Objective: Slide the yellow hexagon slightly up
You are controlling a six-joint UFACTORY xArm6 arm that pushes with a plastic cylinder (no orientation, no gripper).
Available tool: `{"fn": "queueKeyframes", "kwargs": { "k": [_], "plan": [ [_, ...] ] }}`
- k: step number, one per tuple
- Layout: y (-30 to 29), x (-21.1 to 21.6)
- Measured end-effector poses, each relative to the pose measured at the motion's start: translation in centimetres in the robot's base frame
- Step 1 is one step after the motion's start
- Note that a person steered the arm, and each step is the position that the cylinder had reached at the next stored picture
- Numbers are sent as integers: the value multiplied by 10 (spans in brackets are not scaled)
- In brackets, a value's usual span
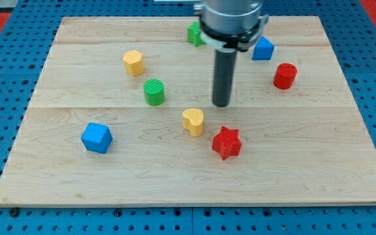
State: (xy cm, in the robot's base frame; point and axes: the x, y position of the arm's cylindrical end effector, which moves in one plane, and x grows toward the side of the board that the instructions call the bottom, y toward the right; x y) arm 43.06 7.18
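the wooden board is lying across the middle of the frame on a blue perforated surface. the arm is carrying no pincer, so there is no opening to report and nothing is being held; it is ending in a straight dark rod that is hanging down from a grey housing at the top centre of the frame. my tip is sitting just above the centre of the frame, touching no block. the yellow hexagon is resting in the upper left part of the board, well apart from my tip and to its upper left, standing free of all other blocks. the green cylinder is standing between the yellow hexagon and my tip, below and to the right of the hexagon and not touching it. a yellow heart-shaped block is sitting near my tip, just below and to its left. the red star is lying lower still, slightly right of centre, close beside the yellow heart-shaped block but apart from it. the blue cube is sitting in the lower left area, on its own. a second blue block is showing at the upper right, just beside the housing, with the red cylinder below and to the right of it. a green block is being partly hidden behind the housing at the top centre, and its shape cannot be made out.
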Motion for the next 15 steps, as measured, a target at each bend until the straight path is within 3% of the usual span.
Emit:
{"fn": "queueKeyframes", "kwargs": {
  "k": [1, 2, 3, 4, 5, 7, 9, 11, 12, 13, 15],
  "plan": [
    [71, 43],
    [43, 157],
    [-101, 172],
    [-248, 139],
    [-343, 109],
    [-239, 93],
    [-236, 86],
    [-223, -88],
    [-200, -124],
    [-242, -106],
    [-176, -64]
  ]
}}
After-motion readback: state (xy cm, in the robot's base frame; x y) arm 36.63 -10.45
